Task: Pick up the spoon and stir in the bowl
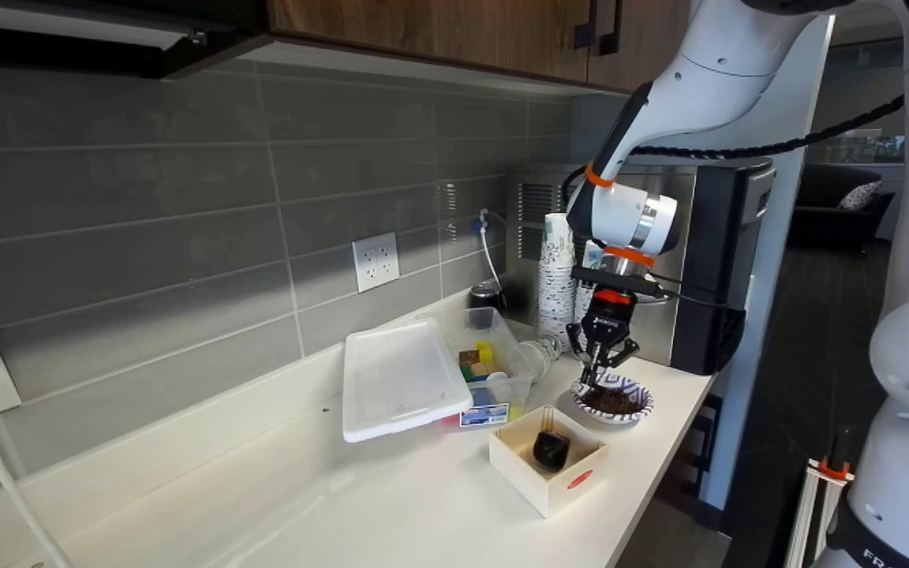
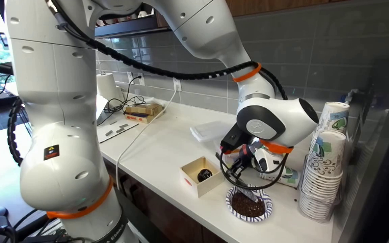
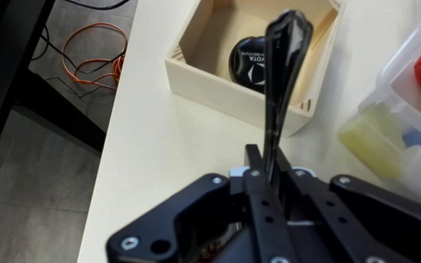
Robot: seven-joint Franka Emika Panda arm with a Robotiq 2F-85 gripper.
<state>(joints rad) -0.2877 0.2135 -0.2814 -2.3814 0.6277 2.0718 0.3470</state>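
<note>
You have a white counter below, and over it reaches your white arm; the black band at its foot reads "A EMIKA" in an exterior view, and a dark sticker higher up carries a yellow triangle over print too small to read. At the counter's end stands a steel-sided appliance. Your clear bin holds coloured pieces and wears a blue-and-white label, its words too small, with a white tray tilted just beside it. The stacked paper cups near the appliance are printed with green shapes and swirls. Your square wooden box bears a red oval mark whose lettering you can't make out. Near the box the bowl sits upright on the counter, its rim patterned in blue-violet and white, with dark brown granular stuff inside. Your gripper points down over the bowl, its jaws pinched on the spoon: in the wrist view the dark handle stands out from between them, the marks near its end illegible. The spoon's lower end reaches down into the bowl, its tip at the brown stuff. In the box lies a black rounded object; its white lettering, upside down in the wrist view, gives you "YOTA" and "INSTITUTE", the rest behind the handle.
</note>
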